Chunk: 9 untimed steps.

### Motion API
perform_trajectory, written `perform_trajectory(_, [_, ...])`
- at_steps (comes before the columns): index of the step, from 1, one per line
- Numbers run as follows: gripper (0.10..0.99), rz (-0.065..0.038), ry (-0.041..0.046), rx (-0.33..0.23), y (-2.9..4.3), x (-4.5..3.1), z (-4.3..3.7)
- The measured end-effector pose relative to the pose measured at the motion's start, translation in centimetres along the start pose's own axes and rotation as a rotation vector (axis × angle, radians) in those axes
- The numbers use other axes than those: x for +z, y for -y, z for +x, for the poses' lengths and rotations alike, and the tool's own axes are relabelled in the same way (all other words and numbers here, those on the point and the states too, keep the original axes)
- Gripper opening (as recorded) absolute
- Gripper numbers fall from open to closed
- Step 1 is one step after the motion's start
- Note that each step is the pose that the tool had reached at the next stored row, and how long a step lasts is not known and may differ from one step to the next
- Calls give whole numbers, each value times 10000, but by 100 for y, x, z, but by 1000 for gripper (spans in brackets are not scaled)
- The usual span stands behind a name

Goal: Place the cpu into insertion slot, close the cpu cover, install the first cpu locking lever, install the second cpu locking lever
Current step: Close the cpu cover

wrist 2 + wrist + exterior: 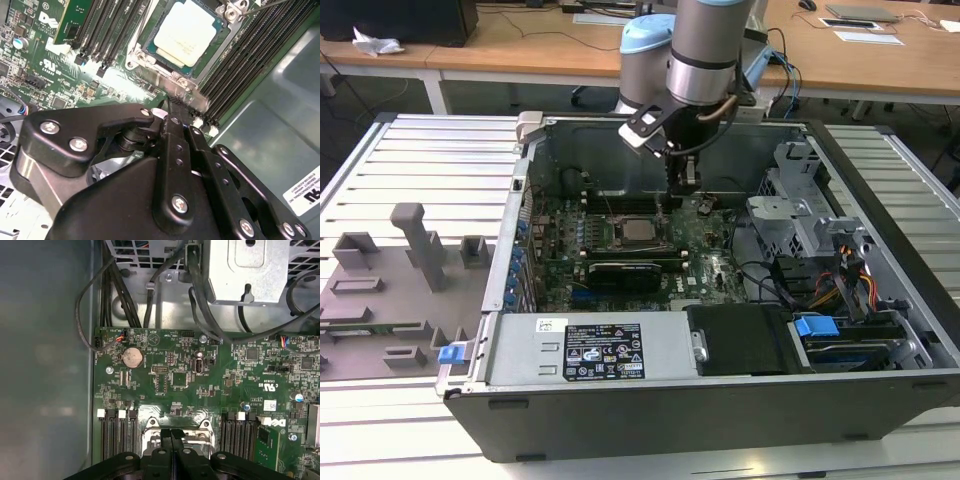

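Note:
The cpu [638,232] lies flat in the insertion slot on the green board, its pale metal top [185,31] facing up. The silver cpu cover [167,80] stands open beside it, and its frame edge [150,425] also appears in the first wrist view. My gripper [682,187] hangs over the board on the exterior view's right of the cpu. Its black fingers [174,131] are pressed together, tips [171,434] at the cover's edge. I see nothing between them. A thin metal lever [265,5] runs past the socket's far corner.
Black memory slots [250,60] flank the socket on both sides. A long black expansion card [630,272] sits nearer the front, then the power supply [590,350]. A drive cage [800,220] and cables [200,300] stand beyond the board. A grey fixture plate [390,290] lies outside the case.

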<state>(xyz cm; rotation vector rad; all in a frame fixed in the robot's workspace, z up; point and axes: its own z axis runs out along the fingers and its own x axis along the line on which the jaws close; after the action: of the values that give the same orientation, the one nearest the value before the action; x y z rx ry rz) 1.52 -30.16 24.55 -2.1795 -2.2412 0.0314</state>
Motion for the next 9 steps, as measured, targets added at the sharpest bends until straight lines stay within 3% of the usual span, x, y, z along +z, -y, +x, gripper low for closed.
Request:
perform_trajectory(7, [106,0,13,1,34,7,8])
perform_trajectory(9, [106,-12,13,1,170,45,11])
